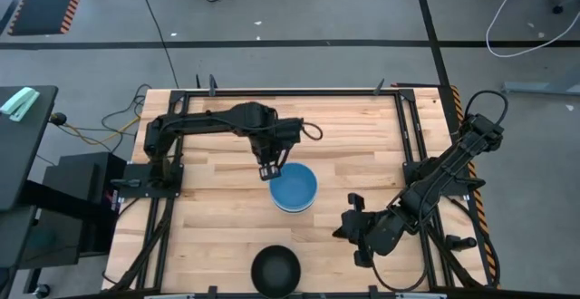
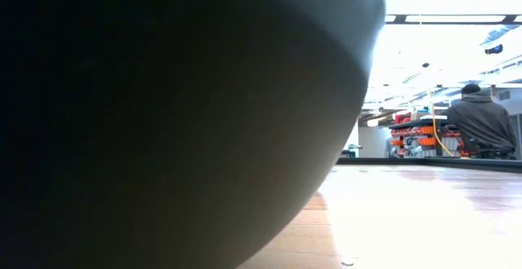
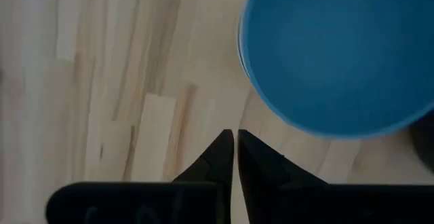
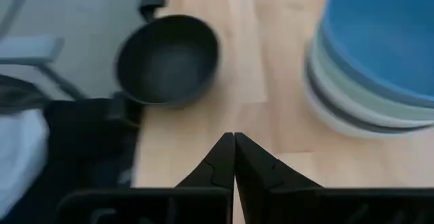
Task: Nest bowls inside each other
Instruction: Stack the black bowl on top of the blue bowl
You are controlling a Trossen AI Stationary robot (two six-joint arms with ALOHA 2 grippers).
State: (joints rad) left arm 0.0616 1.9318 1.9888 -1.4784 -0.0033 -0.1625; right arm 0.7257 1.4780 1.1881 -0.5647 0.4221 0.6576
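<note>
While the left arm reaches across the wooden table, its fingers nearly closed and empty beside the stacked blue round bowl, the right fingers move, shut, above the table near the front edge.

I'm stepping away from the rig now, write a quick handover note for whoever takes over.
Left gripper: empty, fingers nearly together, above the table just beside the stack.
Right gripper: shut, empty, moving, right of the stack.
Stack: blue bowl on top, lighter bowls nested under it; exact count can't be told.
Black bowl: alone at the table's near edge.
Done: most bowls nested.
Left: put the black bowl into the stack.
</note>
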